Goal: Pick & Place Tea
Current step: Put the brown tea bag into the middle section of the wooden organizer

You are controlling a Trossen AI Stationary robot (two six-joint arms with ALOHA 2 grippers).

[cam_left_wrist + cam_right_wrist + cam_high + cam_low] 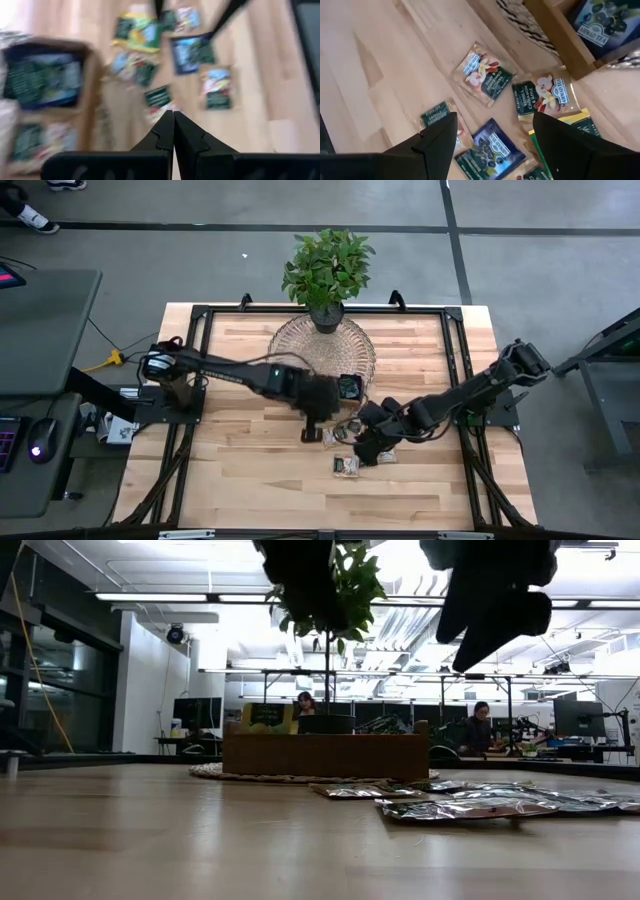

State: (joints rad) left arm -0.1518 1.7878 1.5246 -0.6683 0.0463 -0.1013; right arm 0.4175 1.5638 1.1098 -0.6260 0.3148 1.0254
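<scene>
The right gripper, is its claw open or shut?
Open. In the right wrist view the right gripper has its two dark fingers standing wide apart, with tea sachets on the table showing between them.

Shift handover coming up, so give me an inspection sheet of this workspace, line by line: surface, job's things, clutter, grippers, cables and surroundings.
Surface: light wooden table inside a black frame.
Job's things: tea sachets lie loose on the wood by the wooden tray; more sachets sit in the tray's compartments.
Clutter: potted plant on a woven mat at the table's back.
Grippers: left gripper shut, empty, over the loose sachets; right gripper open above a blue sachet.
Cables: yellow cable off the table's left edge.
Surroundings: open room with desks, monitors and two seated people behind.
</scene>
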